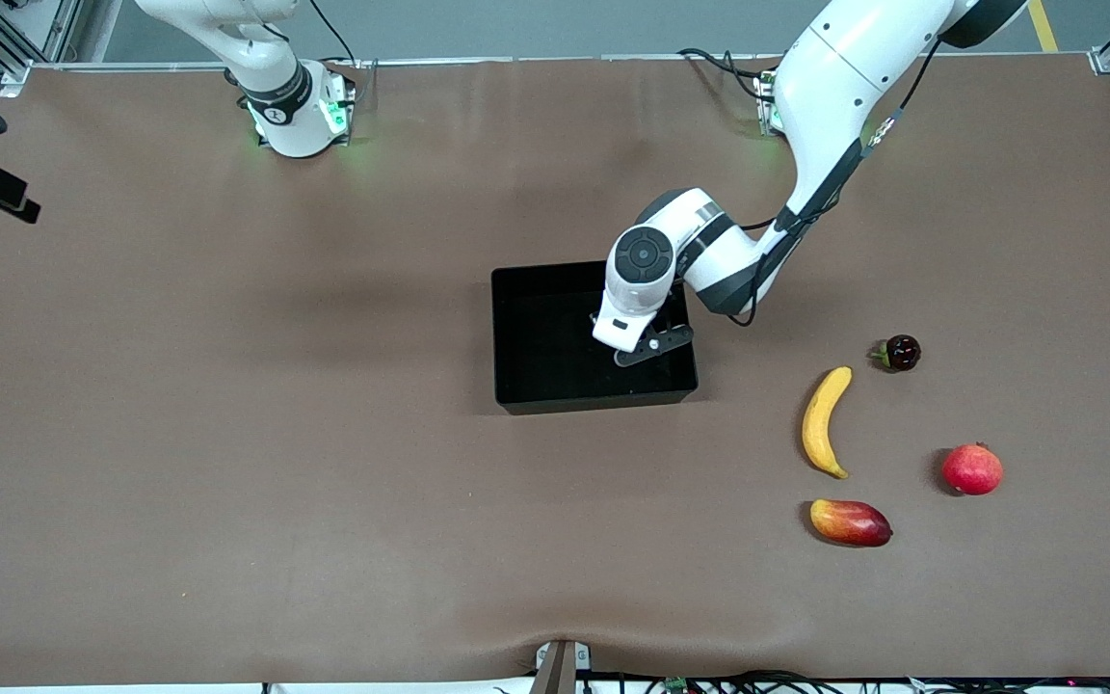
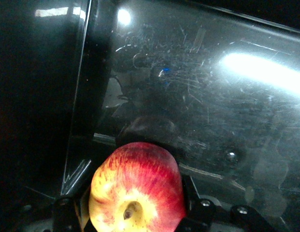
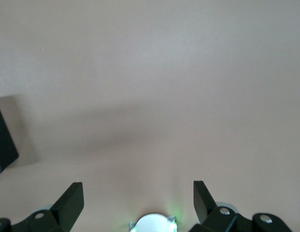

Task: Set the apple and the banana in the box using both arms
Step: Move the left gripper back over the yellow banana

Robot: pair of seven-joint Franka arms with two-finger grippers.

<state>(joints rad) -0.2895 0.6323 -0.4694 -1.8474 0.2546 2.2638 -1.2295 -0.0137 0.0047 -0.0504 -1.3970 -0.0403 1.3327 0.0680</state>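
Note:
My left gripper [image 1: 649, 347] is down inside the black box [image 1: 545, 333], at the end toward the left arm. It is shut on the apple [image 2: 140, 174], red with yellow patches, its stem dimple facing the wrist camera. In the left wrist view the gripper [image 2: 133, 209] holds the apple just above the box's scratched glossy floor [image 2: 213, 106]. The front view hides the apple under the hand. The banana [image 1: 825, 421] lies on the brown cloth toward the left arm's end, nearer the front camera than the box. My right gripper [image 3: 138, 189] hangs open over bare cloth, holding nothing, and that arm is moving.
A red-yellow mango [image 1: 850, 521] lies nearer the front camera than the banana. A plain red round fruit [image 1: 972, 469] and a small dark fruit [image 1: 900, 353] lie beside the banana. A black corner [image 3: 2, 140] shows at the edge of the right wrist view.

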